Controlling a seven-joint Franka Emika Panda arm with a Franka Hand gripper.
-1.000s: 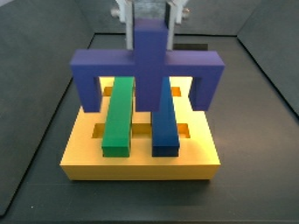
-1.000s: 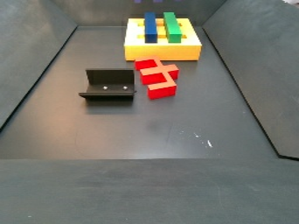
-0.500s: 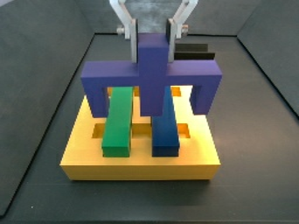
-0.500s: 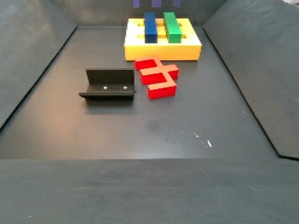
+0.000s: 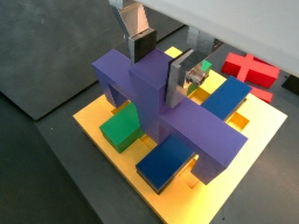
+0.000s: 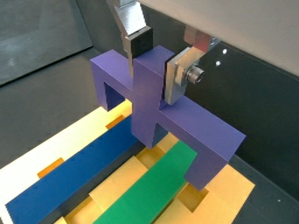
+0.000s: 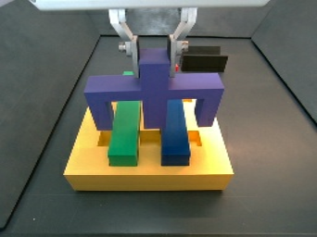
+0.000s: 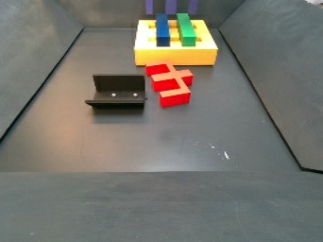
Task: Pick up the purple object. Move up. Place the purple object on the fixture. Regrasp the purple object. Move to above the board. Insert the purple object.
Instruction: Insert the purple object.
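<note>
My gripper (image 7: 154,57) is shut on the raised stub of the purple object (image 7: 155,88) and holds it upright over the yellow board (image 7: 148,171). Both wrist views show the silver fingers (image 5: 181,79) (image 6: 181,74) pressed on either side of the stub, with my gripper (image 5: 162,66) (image 6: 159,61) above the wide bar (image 5: 187,122) (image 6: 176,118). The bar's three legs point down and straddle the bars lying in the board (image 5: 228,192) (image 6: 47,157). The black fixture (image 8: 116,93) stands apart on the floor and also shows behind the board (image 7: 205,61). In a side view the board (image 8: 177,57) shows, and my gripper is out of frame.
A green bar (image 7: 124,130) and a dark-blue bar (image 7: 176,134) lie side by side in the board's slots. A red cross-shaped block (image 8: 168,83) lies on the floor between the fixture and the board, seen too in a wrist view (image 5: 251,68). Dark walls enclose the floor.
My gripper has moved down with the purple object, so its legs now hang lower and closer to the board. The other pieces have not moved.
</note>
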